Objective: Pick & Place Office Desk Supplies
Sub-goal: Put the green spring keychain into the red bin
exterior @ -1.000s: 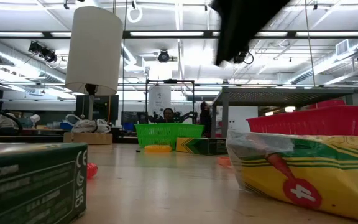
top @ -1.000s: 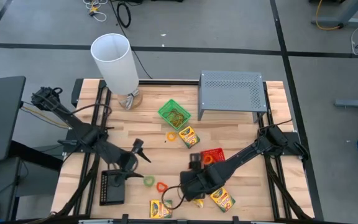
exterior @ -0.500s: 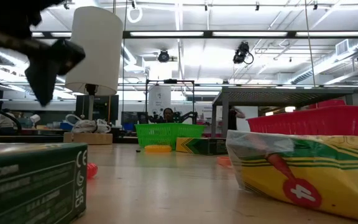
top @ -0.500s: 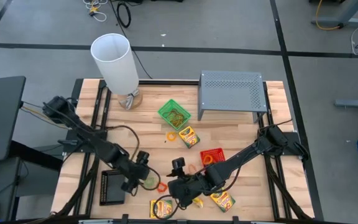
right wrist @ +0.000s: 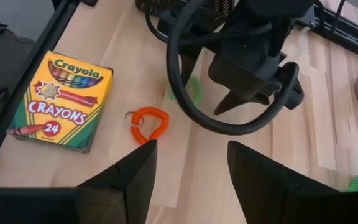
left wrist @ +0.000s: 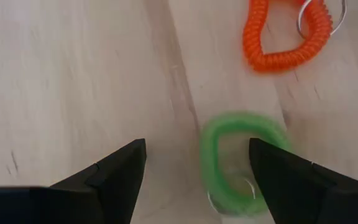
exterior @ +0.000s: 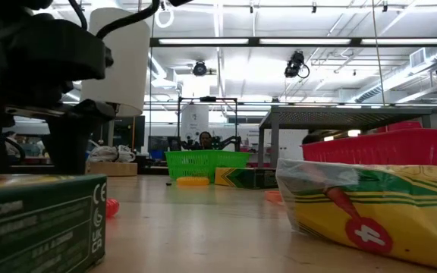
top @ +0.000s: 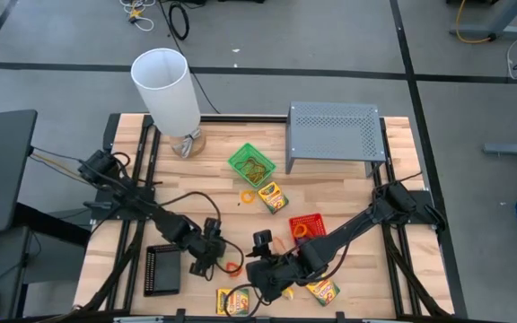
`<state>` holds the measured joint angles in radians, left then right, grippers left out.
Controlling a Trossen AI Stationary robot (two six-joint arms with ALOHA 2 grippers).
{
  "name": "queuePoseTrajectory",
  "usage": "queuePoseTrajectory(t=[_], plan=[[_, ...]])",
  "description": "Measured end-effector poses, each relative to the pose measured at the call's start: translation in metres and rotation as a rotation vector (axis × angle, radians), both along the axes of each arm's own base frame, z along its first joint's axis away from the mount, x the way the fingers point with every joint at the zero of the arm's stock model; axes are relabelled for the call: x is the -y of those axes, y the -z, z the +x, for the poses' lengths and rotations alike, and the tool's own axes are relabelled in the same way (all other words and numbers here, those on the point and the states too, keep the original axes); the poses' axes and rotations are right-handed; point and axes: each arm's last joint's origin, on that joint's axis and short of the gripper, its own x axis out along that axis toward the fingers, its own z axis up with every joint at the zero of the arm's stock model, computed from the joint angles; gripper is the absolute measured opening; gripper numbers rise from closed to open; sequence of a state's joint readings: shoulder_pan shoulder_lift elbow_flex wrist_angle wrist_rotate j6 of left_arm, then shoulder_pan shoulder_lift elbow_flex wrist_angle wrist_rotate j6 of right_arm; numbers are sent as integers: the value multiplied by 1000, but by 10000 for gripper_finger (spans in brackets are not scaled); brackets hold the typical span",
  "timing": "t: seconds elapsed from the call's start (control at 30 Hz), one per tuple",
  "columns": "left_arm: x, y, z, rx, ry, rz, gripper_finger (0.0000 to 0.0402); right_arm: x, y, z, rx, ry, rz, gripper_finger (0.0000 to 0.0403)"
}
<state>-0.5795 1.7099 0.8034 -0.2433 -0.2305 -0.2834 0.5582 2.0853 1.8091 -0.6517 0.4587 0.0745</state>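
My left gripper [top: 210,260] [left wrist: 197,163] is open and points down over a green loop band [left wrist: 243,160] that lies flat on the wood. The band sits between the two fingers, close to one of them, and shows no touch. An orange loop band [left wrist: 283,32] [top: 232,267] lies just beyond it. My right gripper [top: 263,269] [right wrist: 191,148] is open and hovers near the orange loop band [right wrist: 148,124], facing my left gripper [right wrist: 253,68]. A crayon box [right wrist: 61,99] [top: 232,301] lies flat near the table's near edge.
A black tray [top: 162,269] lies left of my left gripper. A red tray [top: 307,226], more crayon boxes [top: 321,289] [top: 272,196] and a green tray [top: 251,164] lie right and farther back. The white cylinder [top: 169,90] and grey riser [top: 335,135] stand along the far edge.
My left gripper has moved almost straight down, to just over the green loop band. My right gripper has shifted toward the table's left, closer to the orange loop band. The bands and boxes have stayed in place.
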Motion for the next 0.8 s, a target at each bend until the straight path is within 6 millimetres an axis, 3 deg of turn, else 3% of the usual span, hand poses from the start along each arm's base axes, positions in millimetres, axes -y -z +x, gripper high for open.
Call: queuePoseTrajectory(t=[0.27,0.53,0.7,0.8], plan=[[0,9,1,-23,4,23,213,0,1,-1,-10,15,12,204],[0,10,1,0,4,85,26,-2,1,-3,-13,30,28,204],[5,2,-9,60,9,189,12,-8,1,-6,-13,21,36,204],[8,-13,-18,126,2,239,12,-9,1,-7,-11,22,41,204]])
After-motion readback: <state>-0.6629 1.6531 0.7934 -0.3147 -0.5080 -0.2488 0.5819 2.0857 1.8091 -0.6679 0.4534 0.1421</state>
